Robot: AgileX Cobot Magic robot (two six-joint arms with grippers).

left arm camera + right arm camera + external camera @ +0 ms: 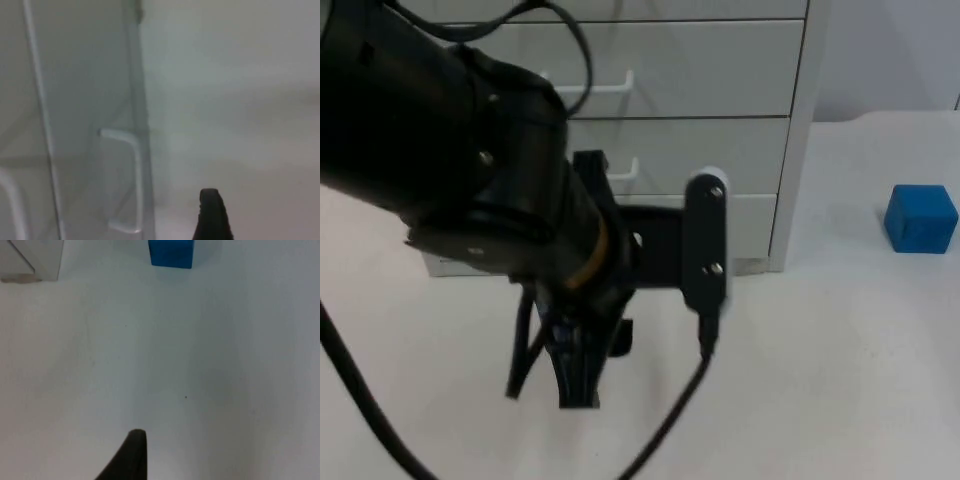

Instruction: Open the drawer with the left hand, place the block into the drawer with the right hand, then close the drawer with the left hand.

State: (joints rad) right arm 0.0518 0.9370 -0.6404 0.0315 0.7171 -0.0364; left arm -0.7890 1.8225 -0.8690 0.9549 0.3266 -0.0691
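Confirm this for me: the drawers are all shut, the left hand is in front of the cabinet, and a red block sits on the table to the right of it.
One thing is wrong: the block is blue, not red, as the top view shows. The rest stands: the drawers of the cabinet are shut, the left hand is in front of it, and the block sits on the table to its right.
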